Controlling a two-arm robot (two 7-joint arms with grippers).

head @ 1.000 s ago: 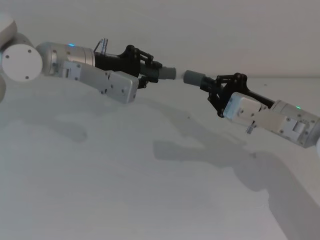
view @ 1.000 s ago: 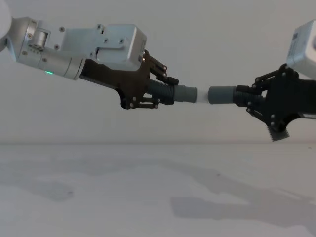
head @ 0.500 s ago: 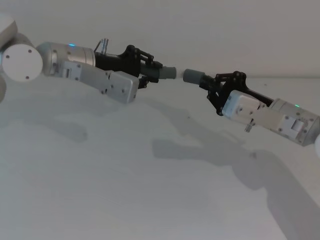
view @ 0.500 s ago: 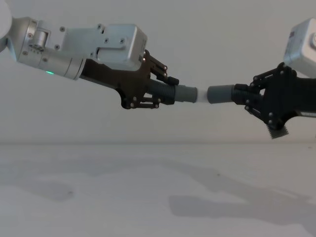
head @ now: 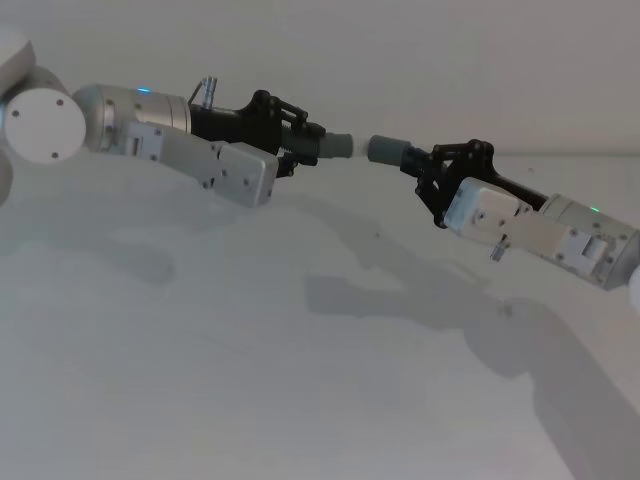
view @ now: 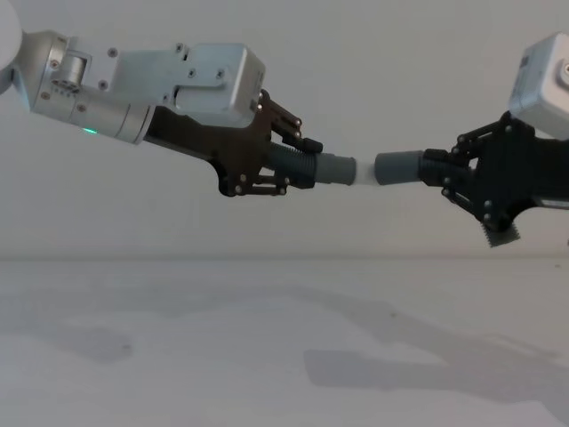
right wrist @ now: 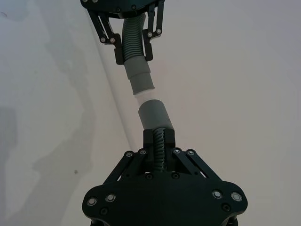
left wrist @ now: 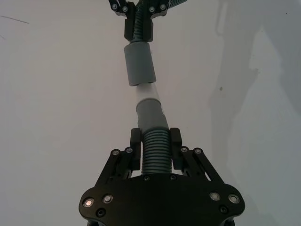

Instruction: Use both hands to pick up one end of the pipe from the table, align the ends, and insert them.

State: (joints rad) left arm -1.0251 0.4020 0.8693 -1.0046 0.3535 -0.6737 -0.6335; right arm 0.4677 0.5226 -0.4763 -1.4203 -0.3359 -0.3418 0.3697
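Overhead, two grippers point(view: 298, 160) point(view: 444, 173) clamp two pipe pieces point(view: 331, 167) point(view: 400, 167).

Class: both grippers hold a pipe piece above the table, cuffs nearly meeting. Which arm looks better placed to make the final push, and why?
Probably the left. The left gripper holds the ribbed piece, whose pale tip points at the wider cuff held by the right gripper. The axes look slightly angled, so realign first.

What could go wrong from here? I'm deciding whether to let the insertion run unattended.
1. The pale-tipped grey cuff held by the left gripper and the wider grey cuff held by the right gripper sit apart and angled in both wrist views; pushing now may jam rim against rim.
2. Both pieces hang above the white table; a slip would drop one.
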